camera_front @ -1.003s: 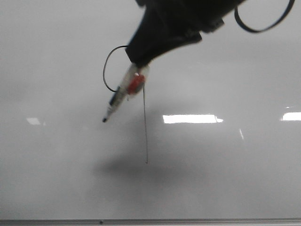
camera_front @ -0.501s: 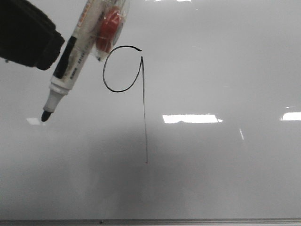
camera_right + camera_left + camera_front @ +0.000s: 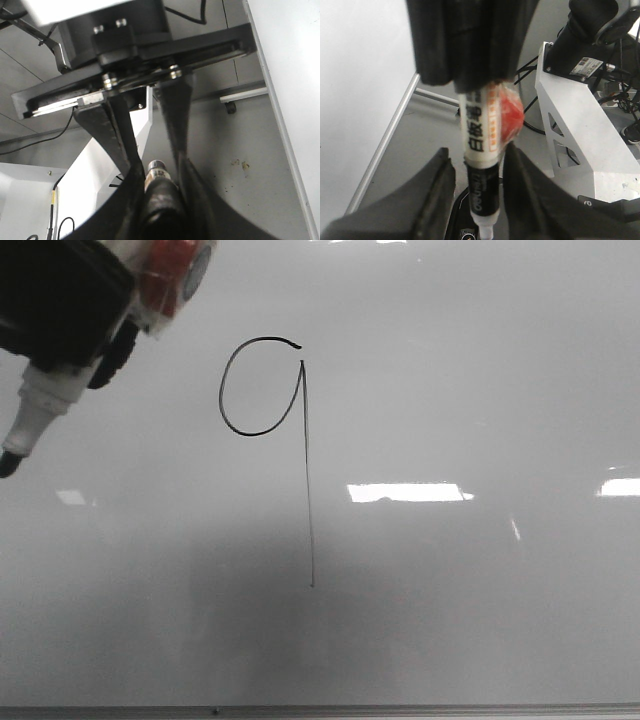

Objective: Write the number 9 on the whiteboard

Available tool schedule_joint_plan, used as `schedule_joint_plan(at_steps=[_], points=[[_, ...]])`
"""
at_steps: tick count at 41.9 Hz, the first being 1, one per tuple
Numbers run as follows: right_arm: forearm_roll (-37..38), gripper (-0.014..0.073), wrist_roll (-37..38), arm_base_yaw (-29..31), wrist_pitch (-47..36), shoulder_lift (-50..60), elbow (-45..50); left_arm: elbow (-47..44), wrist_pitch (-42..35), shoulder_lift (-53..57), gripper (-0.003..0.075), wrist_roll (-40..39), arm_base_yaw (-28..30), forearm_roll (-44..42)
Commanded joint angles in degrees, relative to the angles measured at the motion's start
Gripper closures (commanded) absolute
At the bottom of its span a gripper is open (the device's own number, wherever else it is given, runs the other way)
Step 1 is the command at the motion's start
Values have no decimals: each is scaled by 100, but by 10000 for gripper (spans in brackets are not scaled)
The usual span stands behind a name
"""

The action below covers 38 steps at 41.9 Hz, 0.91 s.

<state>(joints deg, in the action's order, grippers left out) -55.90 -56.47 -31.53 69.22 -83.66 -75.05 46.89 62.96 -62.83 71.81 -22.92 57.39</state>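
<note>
Well left of the number 9 [image 3: 262, 390] drawn on the whiteboard [image 3: 480, 620], gripped a light, stiff, slick-barrelled marker [image 3: 40, 405] mid-barrel in the clamped left end effector [image 3: 475, 190], tip off the board; right end effector [image 3: 157, 170] seemingly closed on the marker's rear end.

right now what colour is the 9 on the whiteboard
Black, a thin line; the number 9 on the whiteboard shows best in the front view.

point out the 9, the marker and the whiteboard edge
9 [image 3: 304, 470], front view, on its straight tail.
marker [image 3: 479, 135], left wrist view, on the white labelled barrel.
whiteboard [image 3: 400, 708], front view, on the grey frame edge at the bottom.
</note>
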Motion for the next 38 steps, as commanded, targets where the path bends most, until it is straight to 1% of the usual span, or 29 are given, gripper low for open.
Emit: schedule_joint_plan(at_steps=[1,7,9,13,17,20,23,28,30,31,33,35,38], points=[[-545,652,-87,-14,-46,201,-192,181,65,69,608,4,-56,411],[-579,636,-87,-14,-150,201,-192,181,79,69,738,27,-56,411],[-586,596,-87,-14,-179,201,-192,181,79,69,739,40,-56,411],[-591,465,-82,-14,-295,201,-192,181,79,69,739,40,-56,411],[-612,298,-82,-14,-404,201,-192,181,79,69,739,40,-56,411],[-619,196,-82,-9,-497,212,-192,181,79,69,739,40,-56,369],[-619,139,-82,7,-628,262,-192,181,12,69,739,40,-56,179],[-499,141,-82,130,-748,429,-186,181,-160,69,739,-248,-56,-455],[-391,141,-23,230,-784,521,-171,181,-359,69,739,-616,-56,-831],[-320,141,64,282,-799,589,-155,181,-529,69,739,-829,-56,-1155],[-186,150,203,412,-837,735,-78,181,-870,69,739,-1582,-56,-1832],[-47,179,274,546,-911,914,56,181,-1212,69,739,-2403,-56,-2611],[147,248,386,777,-1157,1261,354,181,-1590,69,739,-3625,13,-3751]])
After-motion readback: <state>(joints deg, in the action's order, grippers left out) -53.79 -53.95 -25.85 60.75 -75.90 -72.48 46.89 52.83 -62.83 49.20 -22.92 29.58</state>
